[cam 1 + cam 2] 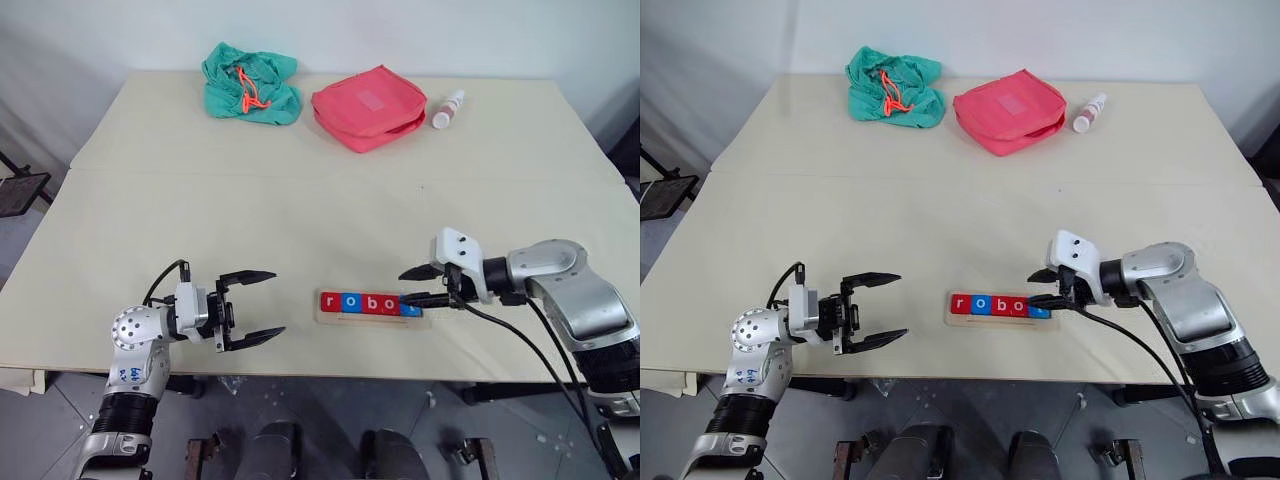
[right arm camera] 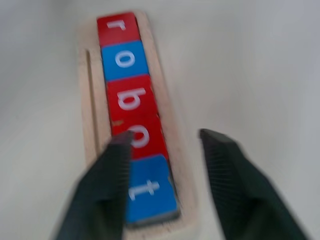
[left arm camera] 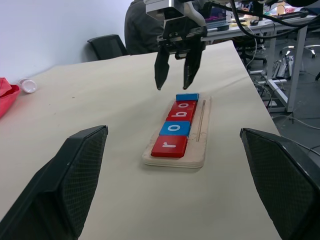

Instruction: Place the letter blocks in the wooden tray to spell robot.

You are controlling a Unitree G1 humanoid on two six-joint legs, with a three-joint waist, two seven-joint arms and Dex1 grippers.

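Observation:
The wooden tray (image 1: 370, 320) lies near the table's front edge, between my two grippers. Several letter blocks (image 1: 360, 303) lie flat in it in a row, red and blue, reading r, o, b, o, t from left to right. My right gripper (image 1: 403, 288) hovers over the tray's right end, just above the blue t block (image 2: 150, 190). Its fingers (image 3: 161, 70) stand apart with nothing between them. My left gripper (image 1: 277, 302) is wide open and empty, left of the tray and pointing at it.
At the back of the table lie a green cloth bag (image 1: 250, 85), a red zip pouch (image 1: 368, 105) and a small white bottle (image 1: 448, 108). The table's front edge runs just below the tray. A seated person (image 3: 145, 25) and desks show beyond the table.

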